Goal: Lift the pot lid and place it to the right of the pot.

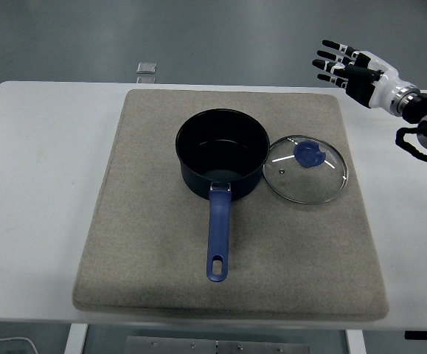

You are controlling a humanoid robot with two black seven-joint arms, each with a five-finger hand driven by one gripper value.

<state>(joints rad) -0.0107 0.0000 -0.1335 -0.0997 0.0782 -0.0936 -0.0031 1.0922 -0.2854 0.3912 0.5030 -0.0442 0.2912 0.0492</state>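
Pot open, lid set down flat on the mat to its right.

Dark pot (221,152) near the middle of the grey mat (147,258), blue handle (217,237) pointing toward the mat's near edge. Glass pot lid (305,169) with blue knob (309,154) lying on the mat, rim touching or just beside the pot's right side, short of the mat's right edge. Right hand (349,68) raised clear above the white table (36,162) by the mat's far right corner, fingers (330,62) spread apart, gripping nothing, well apart from the lid. Small clear object (147,68) just beyond the table's far edge.
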